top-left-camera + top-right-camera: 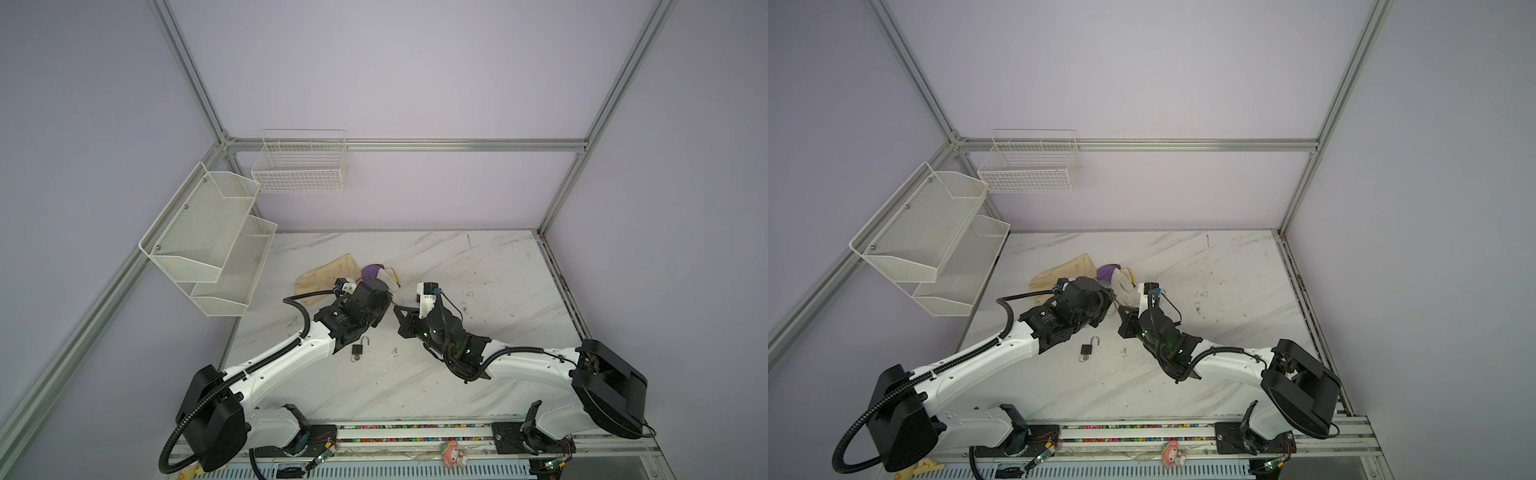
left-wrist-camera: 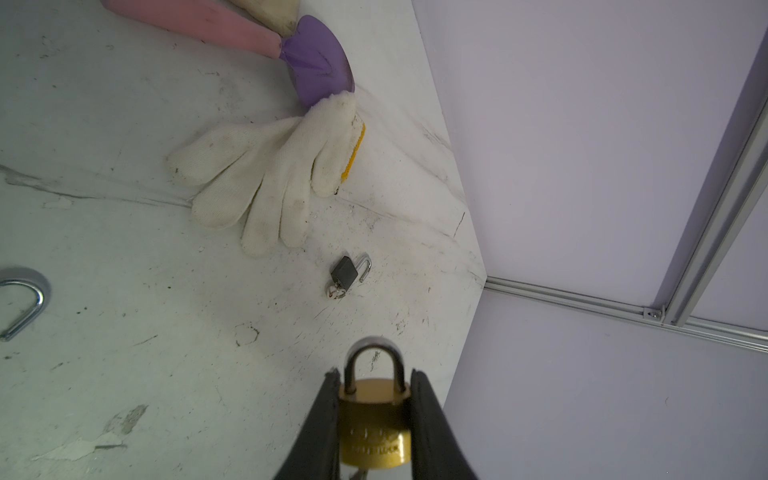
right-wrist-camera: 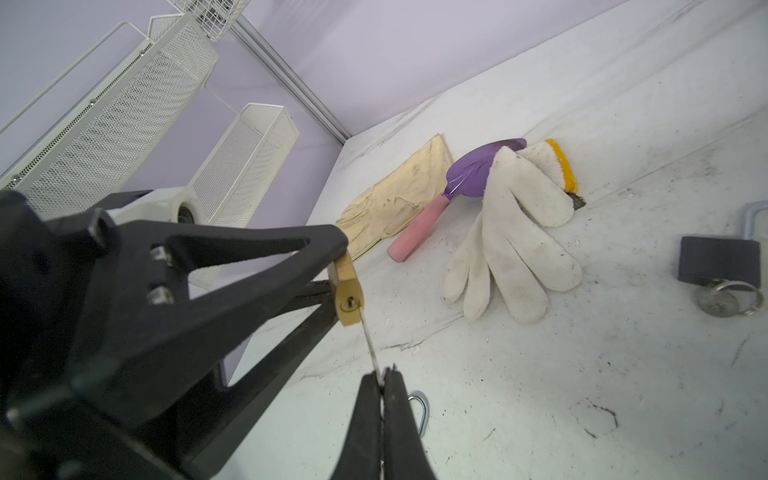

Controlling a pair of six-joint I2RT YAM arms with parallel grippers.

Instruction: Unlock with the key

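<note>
Left wrist view showed the left gripper [image 2: 375, 372] clamped on the brass padlock [image 2: 374, 419]. Both jaws pressed the sides of its body, and its shackle was closed and pointing away from the camera. The lock was held clear above the table [image 2: 124, 353], well away from the table's edge where it met the lilac wall.

From the right wrist, the right gripper [image 3: 382, 380] was pinched tight on the key [image 3: 371, 345]. The thin blade ran up to the edge of the lock's underside, with the keyhole uncovered just beside the tip.

In both top views the two grippers met nose to nose near the table's middle. Behind them lay a cluster of a white glove [image 1: 390, 276], a purple trowel [image 1: 371, 271] and a tan glove [image 1: 328, 274], all near the left wrist. A black padlock [image 1: 356, 348], with its shackle open, lay on the table just beside the left forearm. The mesh rack [image 1: 208, 241] overhung the left edge. The right half of the marble was bare out to its rail, and so was the strip in front of the arms.
</note>
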